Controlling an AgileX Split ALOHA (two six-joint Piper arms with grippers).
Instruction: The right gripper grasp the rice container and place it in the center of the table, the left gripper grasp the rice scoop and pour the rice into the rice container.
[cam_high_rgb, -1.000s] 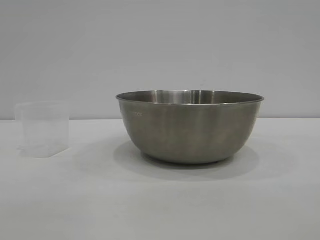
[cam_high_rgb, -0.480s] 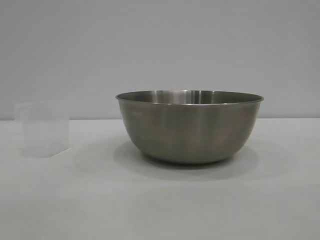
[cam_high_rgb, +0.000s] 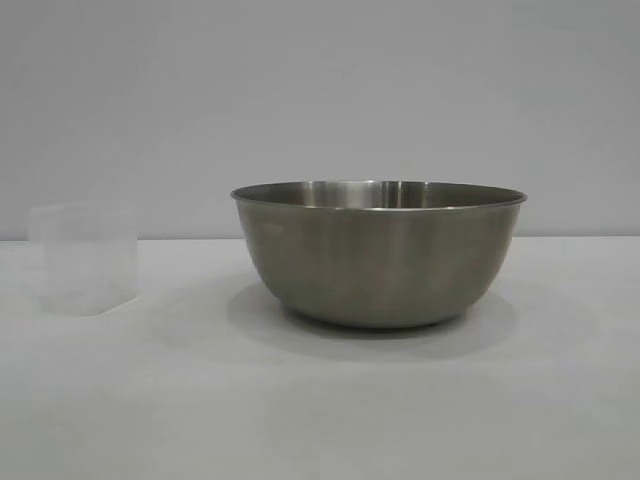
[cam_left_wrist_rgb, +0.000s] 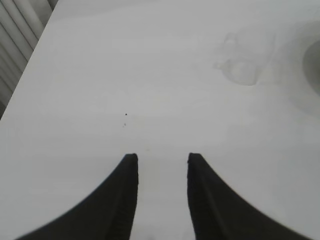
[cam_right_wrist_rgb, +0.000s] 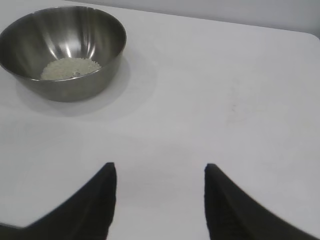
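Observation:
The rice container (cam_high_rgb: 380, 255), a big steel bowl, stands on the white table (cam_high_rgb: 320, 410) near its middle. Off-white rice (cam_right_wrist_rgb: 70, 68) lies in the bottom of the rice container (cam_right_wrist_rgb: 62, 50). The rice scoop (cam_high_rgb: 83, 258), a clear plastic cup, stands upright left of the bowl; the rice scoop (cam_left_wrist_rgb: 242, 62) shows faintly in the left wrist view. My left gripper (cam_left_wrist_rgb: 160, 159) hangs open over bare table, well away from the scoop, holding nothing. My right gripper (cam_right_wrist_rgb: 160, 167) is open too, apart from the bowl. Neither arm appears in the exterior view.
A plain grey wall (cam_high_rgb: 320, 100) runs behind the table. The table's edge (cam_left_wrist_rgb: 30, 65) and a slatted surface beyond it show in the left wrist view. Bare tabletop lies in front of the bowl and around both grippers.

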